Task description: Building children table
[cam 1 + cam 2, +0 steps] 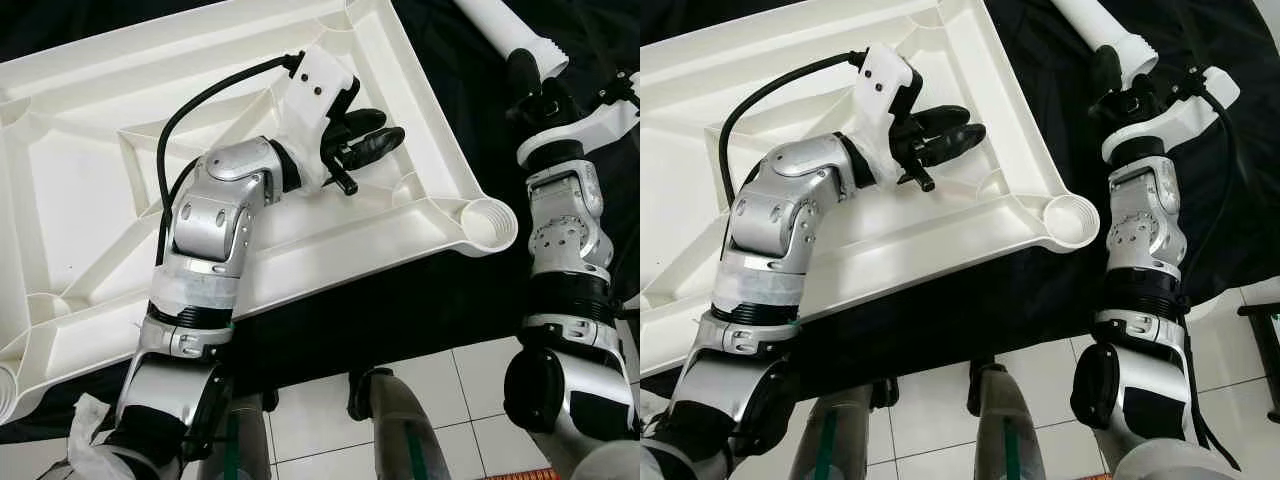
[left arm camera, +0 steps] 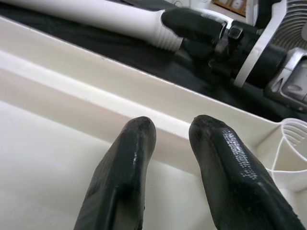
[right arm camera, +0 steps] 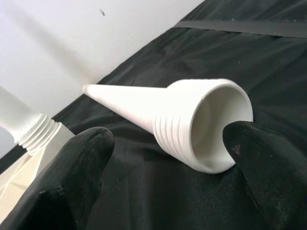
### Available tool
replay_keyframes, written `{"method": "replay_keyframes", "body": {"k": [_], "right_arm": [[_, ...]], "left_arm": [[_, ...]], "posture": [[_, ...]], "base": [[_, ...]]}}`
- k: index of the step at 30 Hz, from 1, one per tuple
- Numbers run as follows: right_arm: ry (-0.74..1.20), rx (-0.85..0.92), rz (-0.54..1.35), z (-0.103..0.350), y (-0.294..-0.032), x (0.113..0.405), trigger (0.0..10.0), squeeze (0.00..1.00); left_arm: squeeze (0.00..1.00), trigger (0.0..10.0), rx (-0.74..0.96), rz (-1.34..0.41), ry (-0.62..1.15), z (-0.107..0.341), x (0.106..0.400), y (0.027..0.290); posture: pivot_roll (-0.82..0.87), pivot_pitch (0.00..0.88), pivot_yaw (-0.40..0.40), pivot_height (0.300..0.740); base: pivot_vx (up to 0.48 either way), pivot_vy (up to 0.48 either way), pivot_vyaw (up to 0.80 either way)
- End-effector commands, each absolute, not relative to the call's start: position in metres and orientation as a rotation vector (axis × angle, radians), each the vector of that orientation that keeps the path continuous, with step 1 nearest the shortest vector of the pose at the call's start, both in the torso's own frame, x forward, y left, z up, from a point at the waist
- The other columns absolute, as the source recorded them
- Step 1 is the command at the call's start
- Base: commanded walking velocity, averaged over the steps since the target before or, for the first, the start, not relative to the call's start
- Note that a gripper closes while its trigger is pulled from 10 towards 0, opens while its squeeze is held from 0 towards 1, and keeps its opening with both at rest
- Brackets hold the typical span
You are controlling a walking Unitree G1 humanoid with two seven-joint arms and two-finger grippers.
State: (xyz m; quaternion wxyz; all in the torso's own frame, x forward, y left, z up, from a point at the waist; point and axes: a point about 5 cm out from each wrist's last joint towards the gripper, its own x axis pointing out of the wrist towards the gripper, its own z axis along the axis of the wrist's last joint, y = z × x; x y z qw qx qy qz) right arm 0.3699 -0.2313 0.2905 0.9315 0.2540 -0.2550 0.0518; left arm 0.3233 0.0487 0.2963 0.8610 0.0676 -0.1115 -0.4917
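**Tabletop upside down on black cloth, leg at right jaws**

Tabletop (image 1: pixel 90 190), white plastic, lying underside up with ribs and raised rim showing, spread over black cloth (image 1: pixel 440 290). Round leg socket (image 1: pixel 490 222) at its near right corner, open and facing up. Left gripper (image 1: pixel 372 140) reaching over the tabletop's inner panel just inside the right rim, jaws slightly spread with a narrow gap between the 2 black fingers (image 2: pixel 225 158), holding nothing. Black cable (image 1: pixel 200 105) looping from that wrist down along the silver arm.

Right of the tabletop, white tapered leg (image 3: pixel 192 120) lying on the cloth, ribbed threaded end with its hollow mouth toward the right gripper (image 3: pixel 168 158). Jaws there spread wide on either side of the leg's open end; contact cannot be told. Second threaded leg end (image 3: pixel 24 127) nearby. White tiled floor (image 1: pixel 320 410) below the cloth's edge.
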Motion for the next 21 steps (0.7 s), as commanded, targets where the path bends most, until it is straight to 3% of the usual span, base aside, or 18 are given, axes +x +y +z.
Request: {"method": "replay_keyframes", "body": {"k": [1, 6, 7, 8, 10, 11, 13, 14, 21], "right_arm": [[-0.509, 0.522, 0.125, 0.293, -0.231, 0.375, 10.0, 0.00], [-0.505, 0.519, 0.156, 0.303, -0.226, 0.382, 10.0, 0.00], [-0.498, 0.505, 0.173, 0.307, -0.223, 0.386, 7.9, 0.00], [-0.490, 0.499, 0.188, 0.308, -0.221, 0.388, 4.6, 0.00], [-0.484, 0.495, 0.198, 0.309, -0.219, 0.389, 4.6, 0.00], [-0.480, 0.494, 0.206, 0.311, -0.217, 0.391, 3.3, 0.00], [-0.478, 0.492, 0.211, 0.313, -0.216, 0.392, 3.3, 0.00], [-0.475, 0.495, 0.216, 0.315, -0.215, 0.394, 0.0, 0.00], [-0.475, 0.463, 0.251, 0.320, -0.209, 0.397, 0.0, 0.00]], "left_arm": [[0.00, 10.0, 0.133, -1.044, -0.216, 0.293, 0.318, 0.046], [0.00, 10.0, 0.128, -1.034, -0.208, 0.292, 0.318, 0.047], [0.00, 10.0, 0.127, -1.029, -0.206, 0.293, 0.317, 0.047], [0.00, 10.0, 0.126, -1.028, -0.205, 0.293, 0.317, 0.047], [0.00, 10.0, 0.126, -1.027, -0.205, 0.293, 0.317, 0.048], [0.00, 10.0, 0.125, -1.023, -0.204, 0.293, 0.317, 0.048], [0.00, 10.0, 0.124, -1.018, -0.203, 0.294, 0.317, 0.048], [0.00, 10.0, 0.123, -1.016, -0.203, 0.294, 0.317, 0.047], [0.00, 10.0, 0.119, -0.993, -0.196, 0.294, 0.319, 0.049]], "posture": [[0.15, 0.452, 0.025, 0.740], [0.15, 0.456, 0.023, 0.740], [0.15, 0.457, 0.020, 0.740], [0.15, 0.457, 0.017, 0.740], [0.15, 0.457, 0.017, 0.740], [0.15, 0.458, 0.013, 0.740], [0.15, 0.458, 0.013, 0.740], [0.15, 0.467, 0.012, 0.740], [0.15, 0.482, 0.004, 0.740]], "base": [[0.000, 0.000, 0.00], [0.000, 0.000, 0.00], [0.000, 0.000, 0.00], [0.000, 0.000, 0.00], [0.000, 0.000, 0.00], [0.000, 0.000, 0.00], [0.000, 0.000, 0.00], [0.000, 0.000, 0.00], [0.000, 0.000, 0.00]]}}
